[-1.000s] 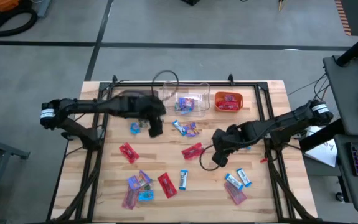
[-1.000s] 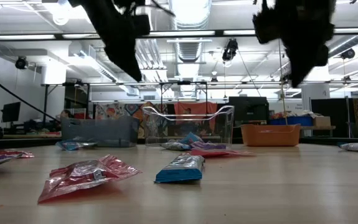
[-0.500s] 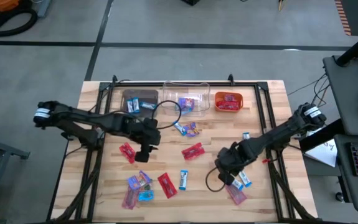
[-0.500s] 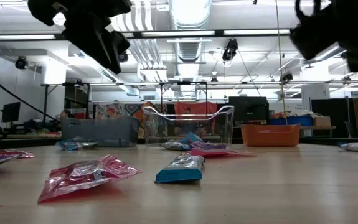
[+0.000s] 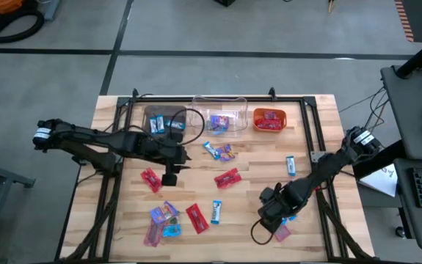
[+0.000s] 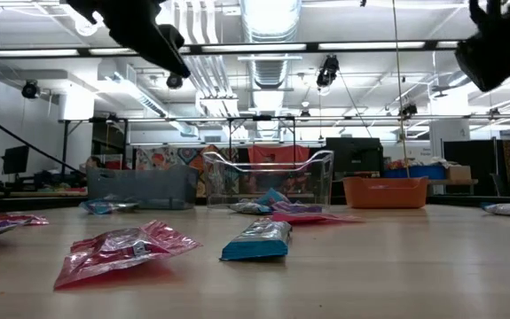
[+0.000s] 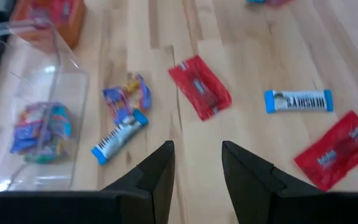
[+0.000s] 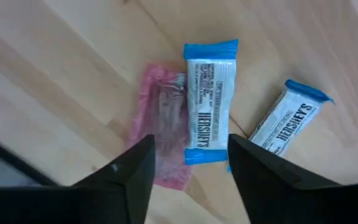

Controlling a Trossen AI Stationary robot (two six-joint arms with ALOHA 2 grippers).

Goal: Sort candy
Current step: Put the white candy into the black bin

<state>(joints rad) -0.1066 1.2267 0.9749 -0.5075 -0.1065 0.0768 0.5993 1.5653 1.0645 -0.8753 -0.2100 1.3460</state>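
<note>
Small wrapped candies lie flat across the wooden table (image 5: 306, 132): red ones (image 5: 150, 180) (image 5: 227, 177), blue-and-white ones (image 5: 216, 211) (image 5: 290, 165) and purple ones (image 5: 163, 213). My left gripper (image 5: 170, 176) hangs open and empty above the table's middle left, beside a red candy; a red candy (image 7: 200, 93) lies ahead of its fingers. My right gripper (image 5: 269, 214) hangs open and empty above the near right. Below it lie two blue-and-white candies (image 8: 207, 102) (image 8: 287, 121) and a pink wrapper (image 8: 163, 130).
Three bins stand in a row at the far edge: a dark grey one (image 5: 165, 119) holding blue candies, a clear one (image 5: 222, 117) holding mixed candies, and an orange one (image 5: 269, 119) holding red candies. A dark frame (image 5: 310, 121) borders the table. Cables loop near both arms.
My left gripper has gone from beside the bins toward the table's near edge, and now hangs beside a red candy. My right gripper has gone toward the near edge, over the blue-and-white candies at the near right.
</note>
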